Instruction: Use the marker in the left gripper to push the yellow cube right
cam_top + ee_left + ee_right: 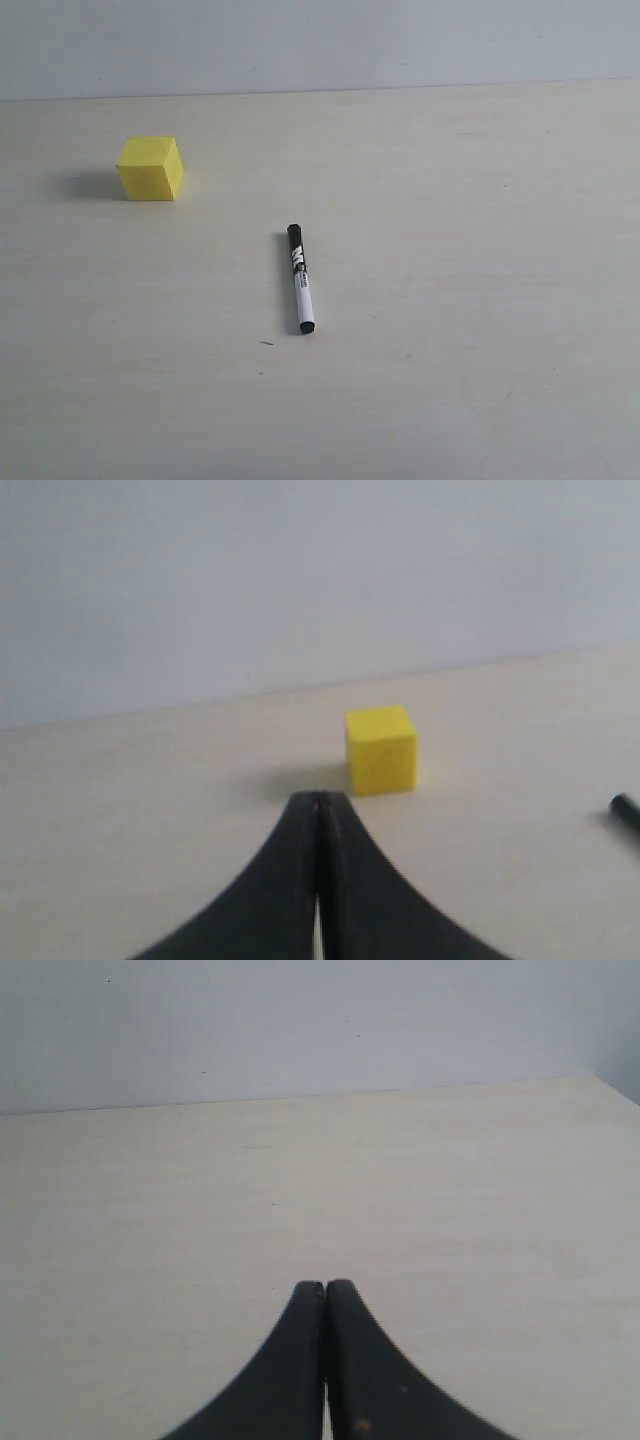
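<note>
The yellow cube (pixel 150 168) was plain bright yellow. The marker (pixel 300 280) had a white barrel with black print, a black cap and a black end. The table (pixel 480 300) was pale cream, faintly grained; the wall (pixel 300 40) pale grey-blue. The left gripper (pixel 318 802) and right gripper (pixel 325 1288) were black.

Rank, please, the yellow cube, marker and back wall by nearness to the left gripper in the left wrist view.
1. Too close to call: yellow cube, straight ahead of the left gripper, and marker, off to the side.
2. Farthest: back wall, behind both.
</note>
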Robot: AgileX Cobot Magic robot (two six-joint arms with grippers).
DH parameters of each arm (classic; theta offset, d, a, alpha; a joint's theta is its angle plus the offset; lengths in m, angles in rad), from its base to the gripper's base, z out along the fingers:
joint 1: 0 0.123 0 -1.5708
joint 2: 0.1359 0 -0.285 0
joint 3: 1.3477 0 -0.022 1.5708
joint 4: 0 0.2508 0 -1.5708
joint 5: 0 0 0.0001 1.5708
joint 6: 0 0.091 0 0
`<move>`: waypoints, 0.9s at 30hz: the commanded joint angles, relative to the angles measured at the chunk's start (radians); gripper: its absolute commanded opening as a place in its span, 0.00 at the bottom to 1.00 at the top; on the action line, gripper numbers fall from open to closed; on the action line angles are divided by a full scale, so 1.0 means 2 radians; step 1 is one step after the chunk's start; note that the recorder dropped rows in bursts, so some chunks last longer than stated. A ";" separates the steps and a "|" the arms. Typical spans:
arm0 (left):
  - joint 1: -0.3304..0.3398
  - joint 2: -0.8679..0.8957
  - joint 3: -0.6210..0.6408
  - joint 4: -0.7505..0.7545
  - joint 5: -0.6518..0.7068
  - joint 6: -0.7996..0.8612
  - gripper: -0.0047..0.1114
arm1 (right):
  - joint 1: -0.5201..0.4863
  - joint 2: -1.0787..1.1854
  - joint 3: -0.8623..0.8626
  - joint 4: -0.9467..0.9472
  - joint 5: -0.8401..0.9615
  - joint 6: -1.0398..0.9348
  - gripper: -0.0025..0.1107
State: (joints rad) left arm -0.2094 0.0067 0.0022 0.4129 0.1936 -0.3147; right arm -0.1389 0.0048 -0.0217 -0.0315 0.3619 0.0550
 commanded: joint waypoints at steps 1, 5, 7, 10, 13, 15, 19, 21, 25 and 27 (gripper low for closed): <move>0.001 -0.003 -0.001 -0.090 -0.130 -0.131 0.04 | -0.004 -0.002 0.002 0.000 -0.001 -0.001 0.02; 0.001 -0.003 -0.001 -0.098 -0.204 -0.256 0.04 | -0.004 -0.002 0.002 0.000 -0.001 -0.001 0.02; 0.001 -0.003 -0.001 -0.096 -0.234 -0.273 0.04 | -0.004 -0.002 0.002 0.000 -0.001 -0.001 0.02; 0.003 -0.003 -0.001 -0.147 -0.315 -0.263 0.04 | -0.004 -0.002 0.002 0.000 -0.001 -0.001 0.02; 0.010 0.015 -0.036 -0.243 -0.351 -0.228 0.04 | -0.004 -0.002 0.002 0.000 -0.001 -0.001 0.02; 0.021 0.061 -0.101 -0.345 -0.300 -0.122 0.04 | -0.004 -0.002 0.002 0.000 -0.001 -0.001 0.02; 0.042 0.239 -0.239 -0.560 -0.186 0.189 0.04 | -0.004 -0.002 0.002 0.000 -0.001 -0.001 0.02; 0.048 0.344 -0.304 -0.599 -0.087 0.270 0.04 | -0.004 -0.002 0.002 0.000 -0.001 -0.001 0.02; 0.047 0.527 -0.432 -0.586 0.143 0.280 0.04 | -0.004 -0.002 0.002 0.000 -0.001 -0.001 0.02; 0.039 0.599 -0.486 -0.563 0.227 0.270 0.04 | -0.004 -0.002 0.002 0.000 -0.001 -0.001 0.02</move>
State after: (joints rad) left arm -0.1135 1.0151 -0.8428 -0.7529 0.3762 0.2118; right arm -0.1389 0.0048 -0.0217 -0.0315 0.3619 0.0550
